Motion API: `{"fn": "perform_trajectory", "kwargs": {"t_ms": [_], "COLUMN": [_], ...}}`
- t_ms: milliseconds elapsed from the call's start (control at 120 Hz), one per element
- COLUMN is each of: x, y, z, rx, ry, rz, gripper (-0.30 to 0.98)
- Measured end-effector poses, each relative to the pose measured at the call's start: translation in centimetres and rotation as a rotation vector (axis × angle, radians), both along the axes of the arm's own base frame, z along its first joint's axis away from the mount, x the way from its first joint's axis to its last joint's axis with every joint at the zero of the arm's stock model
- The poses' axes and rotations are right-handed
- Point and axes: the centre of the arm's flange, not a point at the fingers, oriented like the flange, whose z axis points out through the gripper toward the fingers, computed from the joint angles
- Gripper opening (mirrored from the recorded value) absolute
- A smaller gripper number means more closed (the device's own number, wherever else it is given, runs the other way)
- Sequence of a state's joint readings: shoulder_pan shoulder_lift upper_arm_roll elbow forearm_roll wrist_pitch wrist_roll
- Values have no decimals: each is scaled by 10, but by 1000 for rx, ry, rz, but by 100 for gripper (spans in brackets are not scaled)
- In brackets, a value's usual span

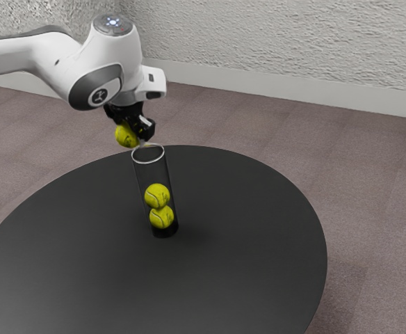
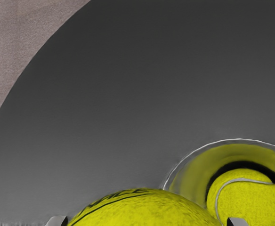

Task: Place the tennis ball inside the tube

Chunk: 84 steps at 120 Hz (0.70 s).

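Observation:
My gripper [image 1: 137, 132] is shut on a yellow tennis ball [image 1: 126, 136], just above and toward the exterior view's left of the tube's mouth. The clear tube [image 1: 149, 161] stands upright on the table, two more balls stacked inside it, the upper ball [image 1: 157, 195] resting on the lower ball [image 1: 162, 217]. In the wrist view, the held ball [image 2: 144, 209] lies between the two fingertips of my gripper [image 2: 147, 222]. Beside it is the tube's round rim [image 2: 239, 139], with a ball [image 2: 246, 200] visible down inside.
The round black table [image 1: 245, 236] carries the tube, and its curved edge runs behind it. Carpeted floor [image 1: 356, 181] surrounds the table, with a pale textured wall [image 1: 286, 49] beyond.

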<state>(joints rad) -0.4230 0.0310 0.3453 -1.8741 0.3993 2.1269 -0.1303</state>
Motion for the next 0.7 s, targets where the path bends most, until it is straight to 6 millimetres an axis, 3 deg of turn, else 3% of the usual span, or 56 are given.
{"fn": "perform_trajectory", "kwargs": {"t_ms": [200, 317, 700], "x": [1, 2, 1], "y": [35, 42, -9], "z": [0, -1, -4], "rx": [7, 11, 24], "ry": [3, 5, 8], "rz": [56, 68, -18], "gripper": [27, 27, 27]}}
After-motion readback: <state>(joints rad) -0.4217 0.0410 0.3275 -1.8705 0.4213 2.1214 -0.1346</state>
